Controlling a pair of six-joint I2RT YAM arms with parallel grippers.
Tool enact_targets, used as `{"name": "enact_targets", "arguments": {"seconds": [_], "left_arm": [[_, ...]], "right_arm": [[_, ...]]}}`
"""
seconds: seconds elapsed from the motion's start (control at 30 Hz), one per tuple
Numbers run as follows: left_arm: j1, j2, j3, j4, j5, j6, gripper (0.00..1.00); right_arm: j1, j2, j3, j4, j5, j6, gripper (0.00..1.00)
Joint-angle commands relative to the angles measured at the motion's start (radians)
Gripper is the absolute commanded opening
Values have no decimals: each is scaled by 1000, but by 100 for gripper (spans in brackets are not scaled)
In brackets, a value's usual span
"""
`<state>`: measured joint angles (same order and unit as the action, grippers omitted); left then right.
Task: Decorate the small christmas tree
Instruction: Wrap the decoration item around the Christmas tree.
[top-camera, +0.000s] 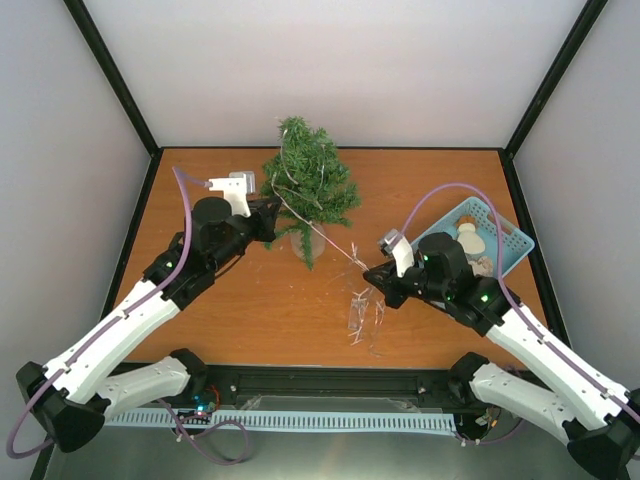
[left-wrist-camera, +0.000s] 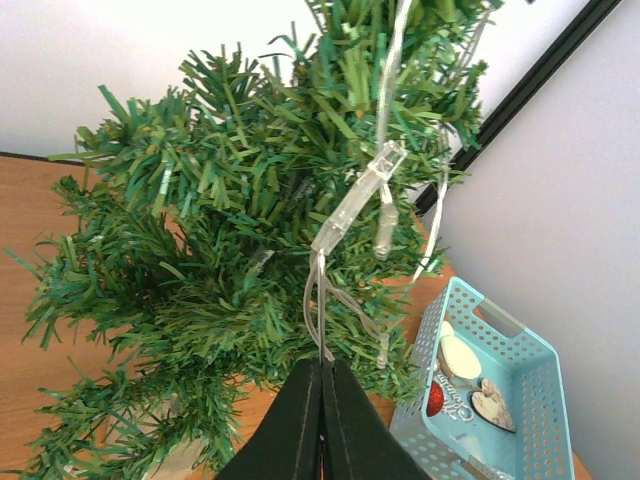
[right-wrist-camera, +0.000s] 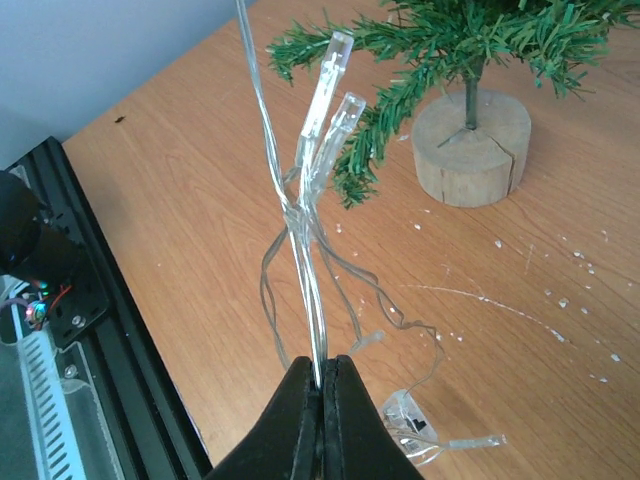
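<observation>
The small christmas tree (top-camera: 308, 185) stands at the back middle of the table on a pale wooden base (right-wrist-camera: 470, 148). A clear string of lights (top-camera: 320, 230) runs from its branches down to the right. My left gripper (top-camera: 268, 218) is at the tree's left side, shut on the light string's wire (left-wrist-camera: 321, 300), with a clear bulb (left-wrist-camera: 360, 195) hanging before the green branches (left-wrist-camera: 200, 250). My right gripper (top-camera: 374, 275) is right of the tree, shut on the string (right-wrist-camera: 312, 300); loose loops and a small clear box (right-wrist-camera: 412, 418) trail on the table below it.
A light blue perforated basket (top-camera: 515, 245) at the right holds wooden ornaments, among them a heart (left-wrist-camera: 492, 402) and a red piece (left-wrist-camera: 435, 398). More light string lies tangled near the front (top-camera: 362, 315). White specks dot the wooden table (right-wrist-camera: 560, 290). Grey walls enclose the table.
</observation>
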<state>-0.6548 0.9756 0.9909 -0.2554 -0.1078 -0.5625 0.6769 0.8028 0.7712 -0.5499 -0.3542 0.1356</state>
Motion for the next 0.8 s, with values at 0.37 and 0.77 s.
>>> {"name": "enact_targets", "arguments": {"seconds": [0.37,0.77], "left_arm": [[50,-27,13,16,75,-27,9],[50,-175,-13,-13,259,164,56]], "right_arm": [[55,56,67,121,29,-86,3],[55,58,20,294,43,-78,3]]}}
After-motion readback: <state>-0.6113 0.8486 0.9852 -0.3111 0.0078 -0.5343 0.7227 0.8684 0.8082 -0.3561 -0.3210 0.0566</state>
